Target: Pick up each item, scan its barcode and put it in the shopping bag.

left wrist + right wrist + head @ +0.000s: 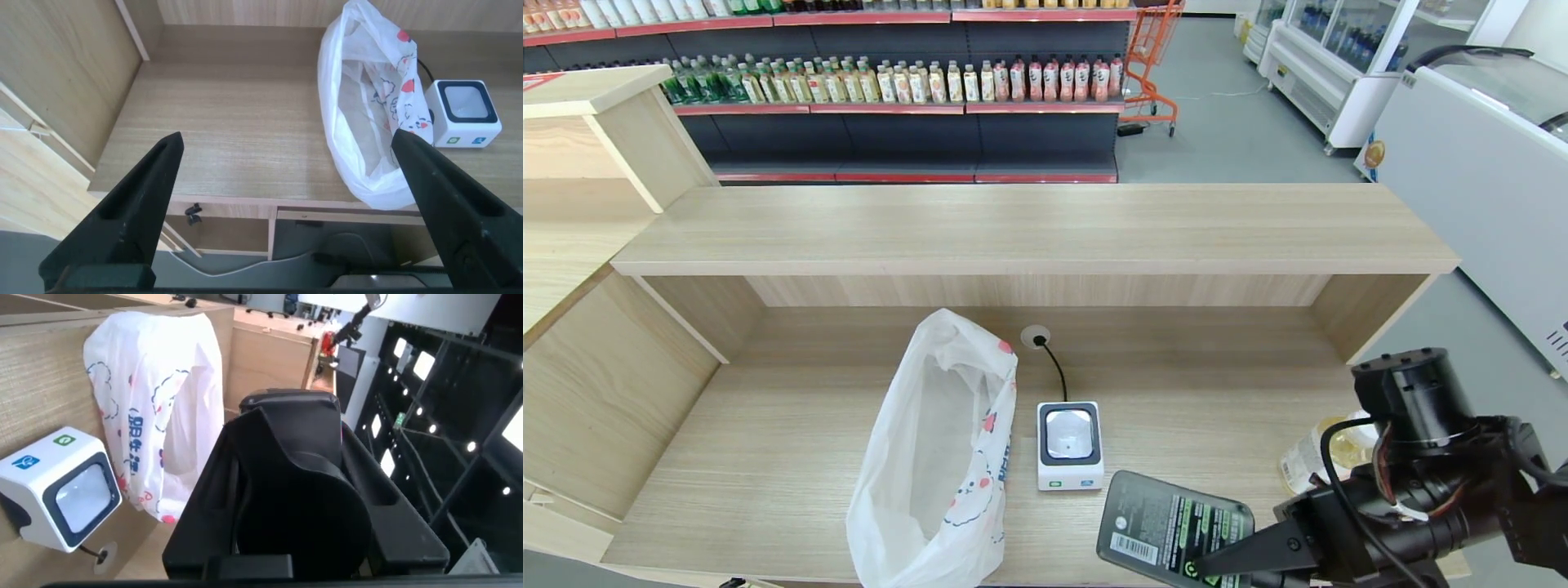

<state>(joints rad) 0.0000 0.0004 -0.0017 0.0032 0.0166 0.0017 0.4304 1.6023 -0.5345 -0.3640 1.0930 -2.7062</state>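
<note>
Shopping bag [935,465]: white, mouth open, standing on the tabletop [768,457] just left of the scanner.
Scanner [1069,445]: white box, window facing up, black cable behind.
Dark packet [1160,523]: barcode upward, one edge clamped by the right gripper [1205,567], front right of the scanner.

Counter [768,457] room lies left of the shopping bag [939,457]; scanner [1069,445] just right.

The right gripper [1205,570] is seen low on the right side, clamped on a dark pouch [1168,527]; the arm is brought in from the right edge, wrist kept pretty much level; the left gripper [286,139] is held with fingers spread wide, angled downward.
</note>
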